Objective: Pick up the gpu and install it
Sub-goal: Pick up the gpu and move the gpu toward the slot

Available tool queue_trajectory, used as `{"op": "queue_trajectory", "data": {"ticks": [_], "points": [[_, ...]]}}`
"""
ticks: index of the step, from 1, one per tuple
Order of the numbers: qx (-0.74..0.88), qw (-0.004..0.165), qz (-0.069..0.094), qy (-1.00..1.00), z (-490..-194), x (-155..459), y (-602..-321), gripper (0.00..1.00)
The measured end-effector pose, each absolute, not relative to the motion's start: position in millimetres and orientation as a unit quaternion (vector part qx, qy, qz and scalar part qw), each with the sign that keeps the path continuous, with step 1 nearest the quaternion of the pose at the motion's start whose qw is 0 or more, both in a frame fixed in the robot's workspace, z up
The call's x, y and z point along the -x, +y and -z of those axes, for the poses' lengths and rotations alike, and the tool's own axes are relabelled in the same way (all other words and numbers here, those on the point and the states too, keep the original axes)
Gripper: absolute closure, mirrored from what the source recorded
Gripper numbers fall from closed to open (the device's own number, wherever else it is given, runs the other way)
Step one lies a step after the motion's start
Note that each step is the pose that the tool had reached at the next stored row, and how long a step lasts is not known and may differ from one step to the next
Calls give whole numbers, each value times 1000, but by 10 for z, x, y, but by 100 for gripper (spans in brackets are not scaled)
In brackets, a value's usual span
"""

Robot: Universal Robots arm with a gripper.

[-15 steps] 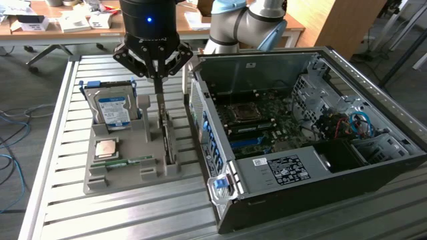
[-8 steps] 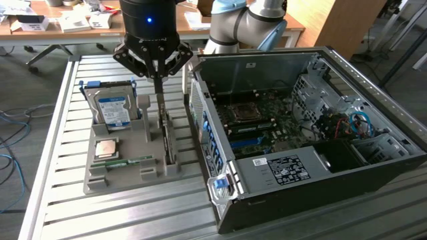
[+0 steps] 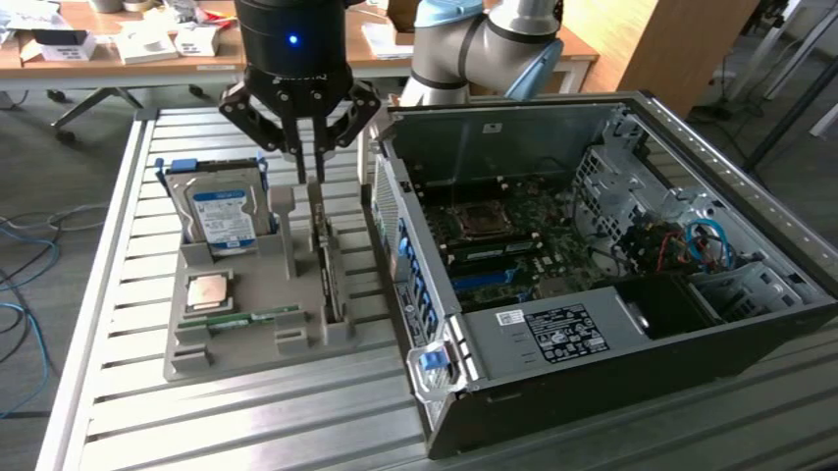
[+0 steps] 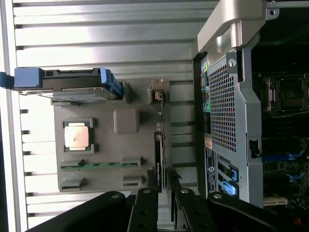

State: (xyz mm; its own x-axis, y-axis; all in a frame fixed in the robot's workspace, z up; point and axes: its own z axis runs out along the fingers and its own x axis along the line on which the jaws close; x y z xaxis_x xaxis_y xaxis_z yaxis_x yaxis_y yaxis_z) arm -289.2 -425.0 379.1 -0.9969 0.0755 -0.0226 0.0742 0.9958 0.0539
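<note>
I am seeing the gripper (image 3: 310, 179) hanging with its two fingers pointing down, only partly open with a narrow gap, and it is gripping nothing. The tips are sitting just above the top edge of the gpu (image 3: 328, 260). The gpu is standing on edge in a slot along the side of the grey holder (image 3: 249, 343) nearest the open computer case (image 3: 550, 334). A hard drive (image 3: 223, 211) is standing at the holder's far corner. A processor chip (image 3: 210, 291) is lying flat and a memory stick (image 3: 242, 318) is standing on edge near its opposite side.
</note>
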Motion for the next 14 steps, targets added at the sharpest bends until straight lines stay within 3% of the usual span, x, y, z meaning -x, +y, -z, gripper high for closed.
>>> {"op": "queue_trajectory", "data": {"ticks": [3, 4, 14], "points": [[-37, 12, -27, 999, -3791, 2892, -4250, 71], [-37, 12, -27, 999, -3791, 2892, -4250, 64], [-37, 12, -28, 999, -3660, 2892, -4250, 64]]}}
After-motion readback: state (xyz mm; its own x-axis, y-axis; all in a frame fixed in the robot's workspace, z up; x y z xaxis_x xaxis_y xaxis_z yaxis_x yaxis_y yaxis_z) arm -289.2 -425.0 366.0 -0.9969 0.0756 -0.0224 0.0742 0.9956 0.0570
